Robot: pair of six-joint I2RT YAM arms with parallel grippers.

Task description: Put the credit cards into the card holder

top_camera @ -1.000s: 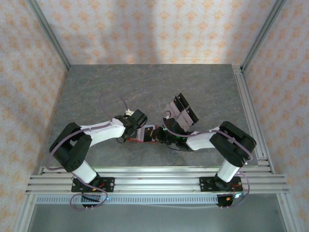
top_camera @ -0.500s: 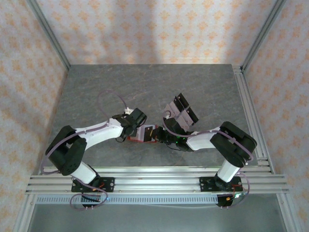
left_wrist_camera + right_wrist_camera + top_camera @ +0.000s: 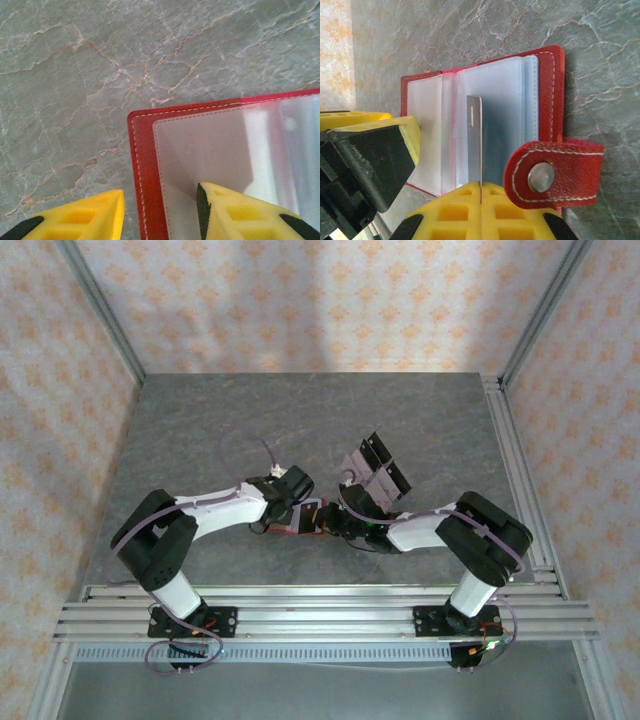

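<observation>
Yellow fingers of the right gripper (image 3: 481, 192) are squeezed tight on one card (image 3: 474, 140), which slants with its broad dark face up and points straight away from the hand, over the clear pockets of the red card holder (image 3: 549, 90) lying open and flat just past it. The left gripper (image 3: 160, 202) has its fingers apart, one on a clear page and one off the red edge over the table (image 3: 75, 75). Farther back lie the other cards (image 3: 375, 466).
</observation>
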